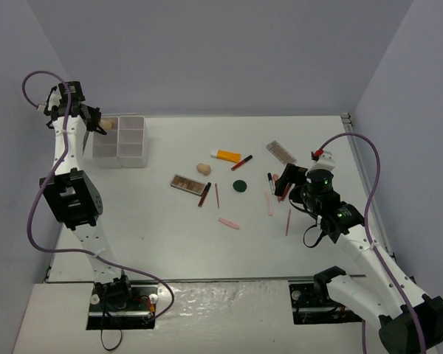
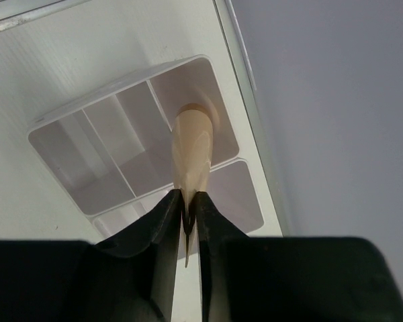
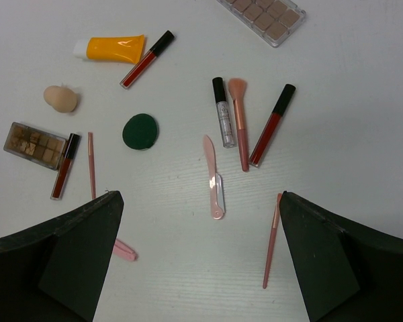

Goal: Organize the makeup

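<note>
My left gripper is shut on the flat crimped end of a beige tube, which hangs cap-down over a corner compartment of the white box. My right gripper is open and empty above the table. Below it lie a pink folding razor and a pink pencil. Further off lie a clear gloss tube, a pink brush, a red gloss, a dark-green compact, an orange tube, a beige sponge and two brown palettes.
The white box stands at the table's back left, close to the left wall. Another dark-red gloss, a dark-red stick, a thin pink stick and a pink piece lie mid-table. The table's right edge runs beside the right arm.
</note>
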{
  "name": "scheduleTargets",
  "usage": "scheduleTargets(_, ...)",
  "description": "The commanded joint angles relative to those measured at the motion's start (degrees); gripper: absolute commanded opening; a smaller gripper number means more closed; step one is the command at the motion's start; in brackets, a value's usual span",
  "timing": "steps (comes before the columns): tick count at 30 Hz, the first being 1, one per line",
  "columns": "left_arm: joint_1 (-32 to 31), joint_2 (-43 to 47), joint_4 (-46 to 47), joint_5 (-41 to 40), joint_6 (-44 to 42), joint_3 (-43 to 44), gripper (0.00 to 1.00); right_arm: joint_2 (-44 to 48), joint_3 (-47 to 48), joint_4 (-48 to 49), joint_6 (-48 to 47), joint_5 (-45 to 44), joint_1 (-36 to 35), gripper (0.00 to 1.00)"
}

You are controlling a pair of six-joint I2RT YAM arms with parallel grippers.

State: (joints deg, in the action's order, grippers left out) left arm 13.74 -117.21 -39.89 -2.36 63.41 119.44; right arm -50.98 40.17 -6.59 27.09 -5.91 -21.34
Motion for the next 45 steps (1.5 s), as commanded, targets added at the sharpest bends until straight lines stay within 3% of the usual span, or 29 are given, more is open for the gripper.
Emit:
scheduleTargets(1,0.41,1.45,3.51,-0.57,1.15,0.97,0.20,0.66,0.30,4.00,0.29,0.29,0.07,1.00)
scheduleTargets(13,0.41,0.72,6.39,0.56,1.67,0.41,0.42,1.26,-0.10,4.13,0.34,0.48,0.07,1.00)
scheduleTargets(32,-0.05,-3.27,17.17,3.96,-6.30,0.80,0.44,1.46,-0.69,4.24,0.94,1.18,0.07,1.00)
scheduleTargets(38,-1.08,1.27,20.64,5.18,-13.64,-2.80,0.45,1.15,-0.62,4.22,0.33,0.11,0.07,1.00)
scheduleTargets(45,-7.56,16.31,23.16,5.27,-29.80,-15.53,0.70,1.12,0.33,4.22,-1.23,-2.41,0.02,1.00)
